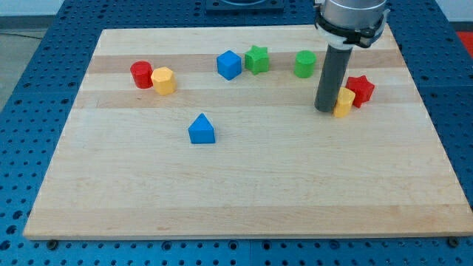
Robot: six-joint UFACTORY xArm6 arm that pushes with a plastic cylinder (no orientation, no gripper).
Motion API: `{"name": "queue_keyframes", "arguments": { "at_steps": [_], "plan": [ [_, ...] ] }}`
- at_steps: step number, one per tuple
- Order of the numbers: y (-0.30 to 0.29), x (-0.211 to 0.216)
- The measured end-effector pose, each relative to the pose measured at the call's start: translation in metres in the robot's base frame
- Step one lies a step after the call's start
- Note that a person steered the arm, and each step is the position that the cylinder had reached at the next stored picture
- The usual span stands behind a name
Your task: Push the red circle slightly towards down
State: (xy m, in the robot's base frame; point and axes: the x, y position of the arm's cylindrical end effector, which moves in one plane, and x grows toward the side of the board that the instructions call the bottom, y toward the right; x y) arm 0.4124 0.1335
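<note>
risk: my tip (325, 109), a bare rod with no jaws, touching the yellow block (344, 103), sits well apart from the red wooden circle (141, 74); careless crossing could scatter the blue triangular block (201, 129).

View's left: red circle (141, 74) touching yellow block (163, 80) on its right. Far right: my tip (325, 110) beside second yellow block (344, 104).
</note>
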Motion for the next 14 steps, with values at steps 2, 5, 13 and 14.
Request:
{"name": "queue_keyframes", "arguments": {
  "at_steps": [2,5,13,14],
  "plan": [
    [-0.006,-0.002],
    [-0.212,-0.006],
    [-0.310,-0.112],
    [-0.331,-0.083]
  ]
}}
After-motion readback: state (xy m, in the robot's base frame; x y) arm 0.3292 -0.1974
